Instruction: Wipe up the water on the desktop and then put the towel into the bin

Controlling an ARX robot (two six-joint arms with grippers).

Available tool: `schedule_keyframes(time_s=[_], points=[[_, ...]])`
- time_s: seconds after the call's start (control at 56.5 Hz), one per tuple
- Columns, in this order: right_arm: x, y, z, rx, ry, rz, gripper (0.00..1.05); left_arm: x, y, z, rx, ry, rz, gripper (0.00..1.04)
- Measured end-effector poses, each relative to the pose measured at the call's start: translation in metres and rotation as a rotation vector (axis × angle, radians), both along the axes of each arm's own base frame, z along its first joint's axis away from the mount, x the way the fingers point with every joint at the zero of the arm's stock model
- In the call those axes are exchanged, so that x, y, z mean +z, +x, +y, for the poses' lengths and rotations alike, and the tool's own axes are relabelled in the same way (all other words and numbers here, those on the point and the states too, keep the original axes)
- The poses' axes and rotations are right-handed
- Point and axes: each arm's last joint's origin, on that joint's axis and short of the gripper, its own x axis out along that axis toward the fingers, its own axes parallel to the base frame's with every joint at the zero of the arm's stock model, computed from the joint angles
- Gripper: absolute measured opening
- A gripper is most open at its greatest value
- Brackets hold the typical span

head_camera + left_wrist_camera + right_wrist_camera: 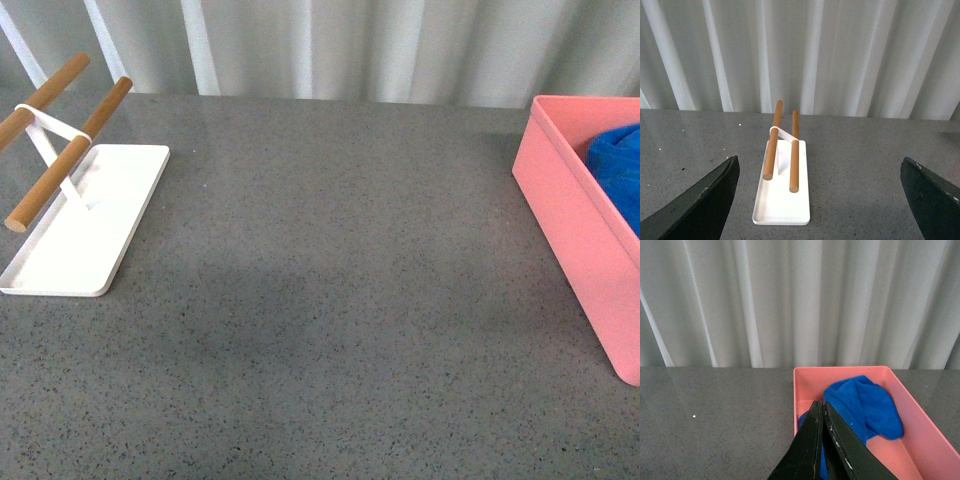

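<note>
The blue towel [865,405] lies bunched inside the salmon-pink bin [925,427]. In the front view the bin [575,240] stands at the right edge of the speckled grey desktop [330,290], with a corner of the towel [618,165] showing in it. My right gripper [821,405] is shut and empty, with its tips over the towel in the bin. My left gripper [820,172] is open and empty, its fingers [710,200] wide apart above the desktop, facing the white tray. Neither arm shows in the front view.
A flat white tray [85,235] with two wooden bars [60,165] on a white stand sits at the desktop's left; it also shows in the left wrist view [782,200]. A pleated white curtain [350,45] runs behind the desktop's far edge.
</note>
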Motion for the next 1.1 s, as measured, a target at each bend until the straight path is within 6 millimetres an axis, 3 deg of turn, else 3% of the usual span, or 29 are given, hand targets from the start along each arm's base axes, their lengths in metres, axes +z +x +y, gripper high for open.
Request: schedule_keyframes(time_s=[0.867,1.027,1.097], points=[[-0.003,-0.019,0.000,-0.002,0.001,0.006,0.03,0.000,0.000,0.000,0.000,0.000,0.000,0.98],[-0.003,-0.019,0.000,-0.002,0.001,0.005,0.27,0.000,0.000,0.000,0.000,0.000,0.000,0.98],[-0.003,-0.019,0.000,-0.002,0.001,0.005,0.43,0.000,0.000,0.000,0.000,0.000,0.000,0.98]])
